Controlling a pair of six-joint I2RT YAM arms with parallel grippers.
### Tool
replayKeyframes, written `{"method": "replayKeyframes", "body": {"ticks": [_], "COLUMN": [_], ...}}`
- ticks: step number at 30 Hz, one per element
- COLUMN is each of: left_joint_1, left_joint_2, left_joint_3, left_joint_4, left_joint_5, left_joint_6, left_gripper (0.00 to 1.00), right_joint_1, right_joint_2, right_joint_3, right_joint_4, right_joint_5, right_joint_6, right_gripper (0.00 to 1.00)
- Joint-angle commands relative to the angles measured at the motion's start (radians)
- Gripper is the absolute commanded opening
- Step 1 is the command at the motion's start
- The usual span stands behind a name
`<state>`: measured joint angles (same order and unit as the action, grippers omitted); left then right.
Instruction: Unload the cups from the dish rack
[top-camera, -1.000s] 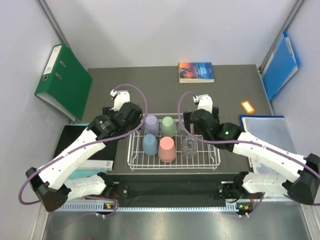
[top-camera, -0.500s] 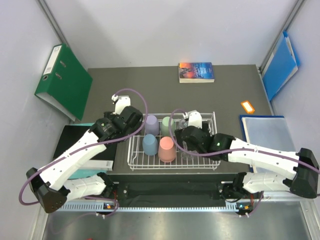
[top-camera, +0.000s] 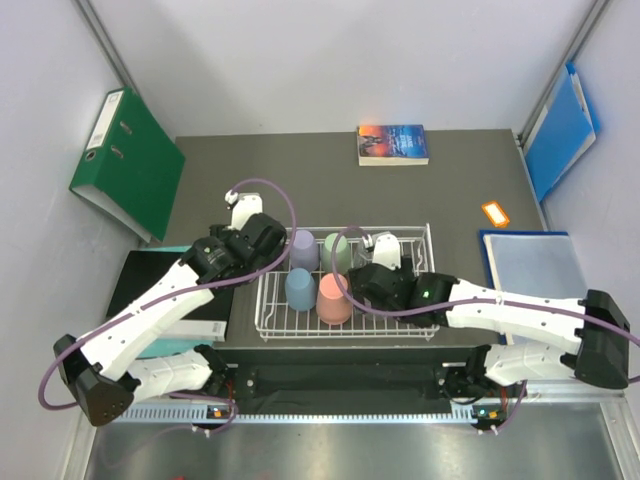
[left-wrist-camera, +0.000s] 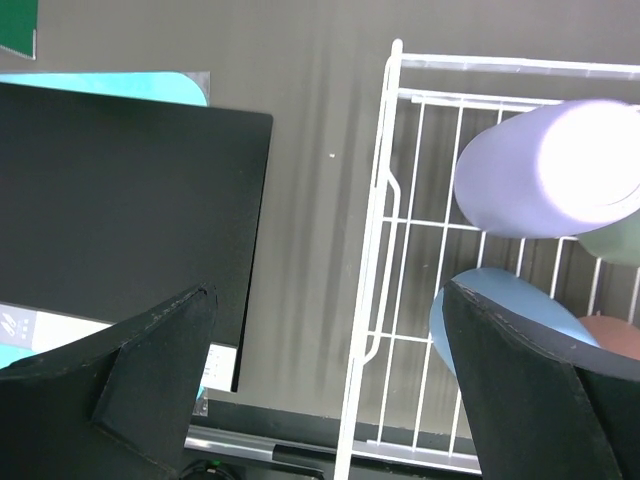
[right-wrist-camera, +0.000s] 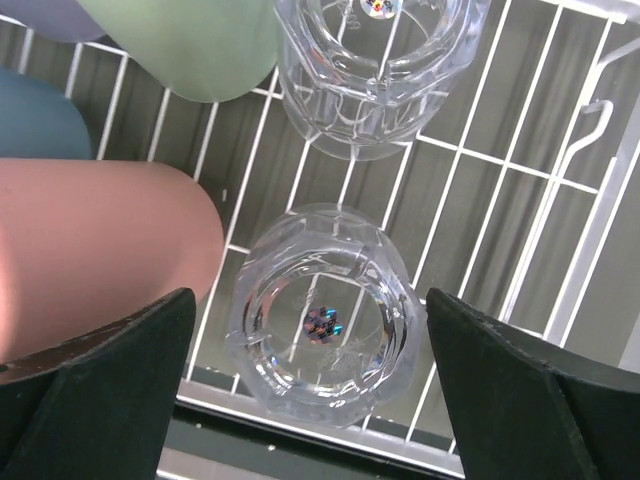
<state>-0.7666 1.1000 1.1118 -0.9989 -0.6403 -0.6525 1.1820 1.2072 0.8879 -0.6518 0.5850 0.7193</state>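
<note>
Right tool (right-wrist-camera: 308, 300) wide open over glass cup (right-wrist-camera: 318, 325)

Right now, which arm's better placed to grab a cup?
Right. The right end effector, open, is centred over the near clear glass cup; the left end effector is over the dish rack rim.

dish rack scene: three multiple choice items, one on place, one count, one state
1. The two clear glass cups stand: A) in the dish rack, right of the coloured tumblers B) outside the rack C) stacked on tumblers
2. Coloured tumblers in the rack: A) two B) four C) six
3. The left gripper is: A) open B) shut on a tumbler C) shut on nothing
Key: 1 A, the right wrist view shows both on the grid beside the salmon tumbler; 2 B, lavender, green, blue, salmon; 3 A, its fingers stand wide apart.
</note>
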Motion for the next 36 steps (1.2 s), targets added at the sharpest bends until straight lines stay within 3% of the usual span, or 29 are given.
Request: {"method": "replayKeyframes", "body": {"ticks": [1,2,3,5,6,7,12,16,20,22,23,24,25,27,28,30,31,34,36], "left_joint_1": [-0.003,-0.003,-0.003,-0.003,-0.003,-0.003,-0.003,-0.003,-0.003,-0.003,-0.003,-0.003,-0.002,0.000,0.000,0.003,0.009,0.012,0.013], "left_joint_2": [-0.012,-0.011,-0.008,-0.009,-0.009,-0.012,-0.035,-0.043,-0.031,-0.020,-0.022,-0.029,-0.034,-0.074,-0.090,-0.141,-0.158,-0.184,-0.158], "left_joint_3": [-0.015,-0.015,-0.015,-0.013,-0.012,-0.012,0.014,0.078,0.157,0.197,0.207,0.223,0.226,0.218,0.212,0.178,0.163,0.094,0.074], "left_joint_4": [0.029,0.031,0.029,0.031,0.031,0.029,0.019,0.006,0.014,0.029,0.057,0.081,0.110,0.227,0.265,0.418,0.483,0.731,0.814], "left_joint_5": [0.011,0.011,0.011,0.010,0.008,0.007,-0.035,-0.084,-0.137,-0.176,-0.176,-0.158,-0.142,-0.060,-0.024,0.096,0.146,0.381,0.489], "left_joint_6": [-0.007,-0.007,-0.007,-0.006,-0.004,-0.004,-0.009,0.005,0.031,0.028,0.028,0.028,0.030,0.022,0.014,-0.013,-0.028,-0.082,-0.146], "left_gripper": [0.99,0.99,0.99,0.99,0.99,0.99,0.98,0.98,0.98,0.98,0.99,0.99,0.99,0.99,0.99,0.99,0.99,0.99,0.99], "right_joint_1": [0.016,0.015,0.016,0.016,0.018,0.022,0.042,0.044,0.042,-0.020,-0.075,-0.217,-0.293,-0.497,-0.551,-0.683,-0.717,-0.779,-0.776], "right_joint_2": [0.029,0.035,0.055,0.071,0.074,0.072,0.020,-0.003,-0.011,-0.017,-0.026,-0.043,-0.088,-0.127,-0.139,-0.132,-0.109,-0.040,-0.008], "right_joint_3": [-0.007,-0.003,0.003,0.022,0.029,0.036,0.140,0.429,0.650,0.715,0.721,0.680,0.637,0.491,0.449,0.340,0.303,0.178,0.131], "right_joint_4": [-0.008,-0.012,-0.023,-0.038,-0.048,-0.060,-0.150,-0.255,-0.234,-0.194,-0.121,-0.064,0.002,0.225,0.294,0.497,0.582,0.987,1.168], "right_joint_5": [0.035,0.035,0.039,0.044,0.061,0.068,0.166,0.230,0.286,0.257,0.113,0.008,-0.215,-0.421,-0.579,-0.748,-0.913,-1.144,-1.194], "right_joint_6": [0.045,0.049,0.052,0.063,0.069,0.074,0.062,-0.087,-0.216,-0.253,-0.247,-0.213,-0.189,-0.097,-0.065,0.038,0.084,0.294,0.429], "right_gripper": [0.87,0.82,0.66,0.44,0.10,0.00,0.00,0.00,0.00,0.00,0.00,0.00,0.00,0.00,0.00,0.00,0.00,0.00,0.00]}}
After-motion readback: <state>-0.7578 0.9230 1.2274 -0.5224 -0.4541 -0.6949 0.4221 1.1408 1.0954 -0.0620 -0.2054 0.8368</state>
